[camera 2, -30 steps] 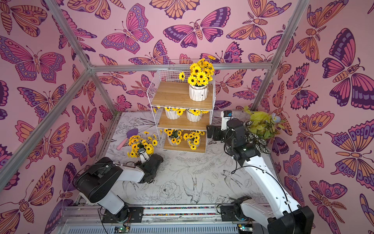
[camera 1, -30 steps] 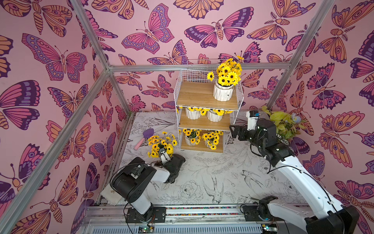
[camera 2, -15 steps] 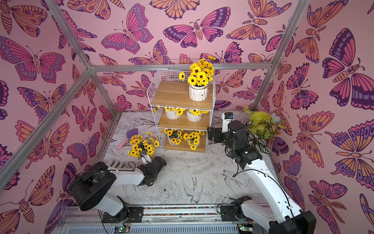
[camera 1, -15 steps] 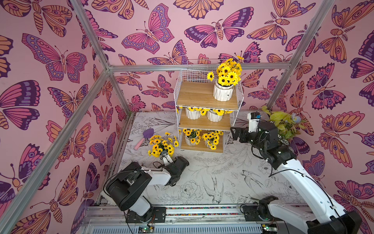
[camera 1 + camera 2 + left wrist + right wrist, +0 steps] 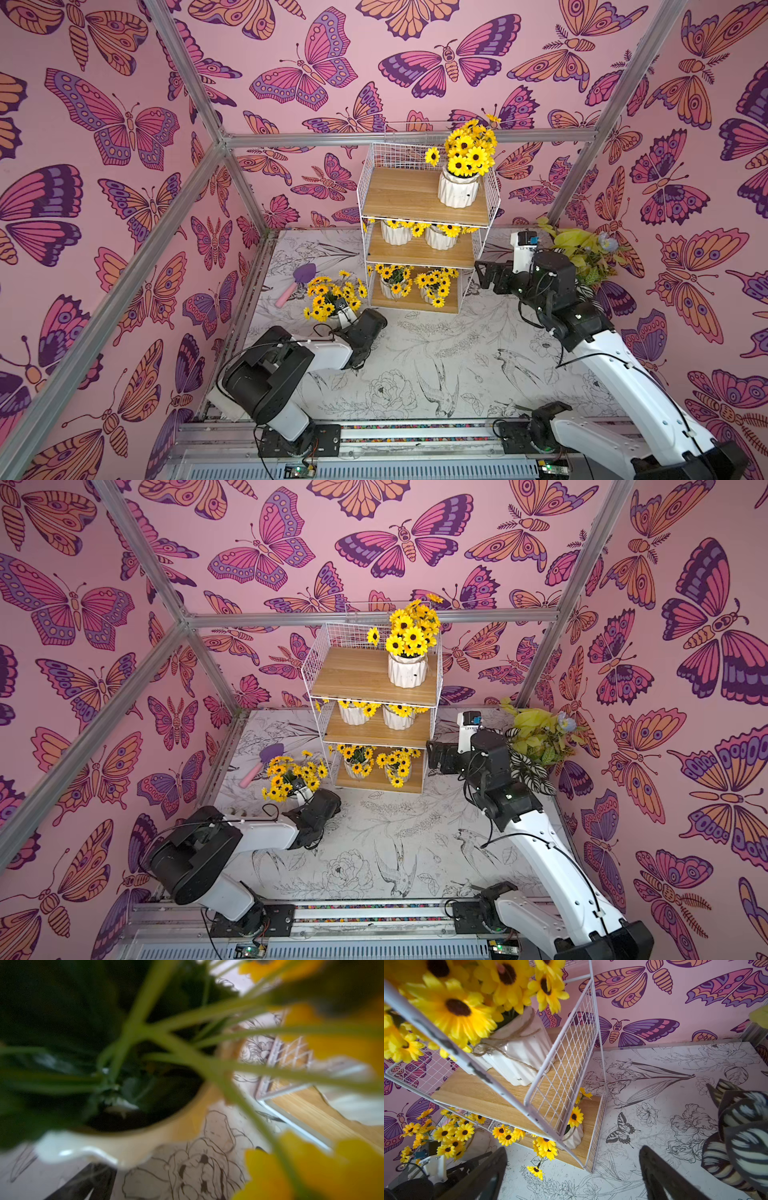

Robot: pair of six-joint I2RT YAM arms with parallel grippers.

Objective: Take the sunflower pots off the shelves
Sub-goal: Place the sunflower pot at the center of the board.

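Observation:
The shelves (image 5: 419, 253) stand at the back of the table. One sunflower pot (image 5: 457, 191) is on the top board, two (image 5: 397, 232) (image 5: 440, 237) on the middle board and two (image 5: 392, 284) (image 5: 432, 289) on the bottom one. Another sunflower pot (image 5: 332, 297) stands on the table left of the rack, its rim (image 5: 128, 1147) filling the left wrist view. My left gripper (image 5: 338, 318) sits low beside it, open, with one finger (image 5: 83, 1184) showing. My right gripper (image 5: 484, 274) (image 5: 573, 1149) hangs open and empty off the rack's right side, at middle-board height.
A purple trowel (image 5: 297, 280) with a pink handle lies at the left wall. A plant with striped and lime-green leaves (image 5: 582, 249) stands in the back right corner, just behind the right arm. Aluminium frame posts and butterfly walls close in the table.
My left arm has hardly moved, though its wrist has shifted slightly right. The pot stays on the table. The right arm has hardly moved.

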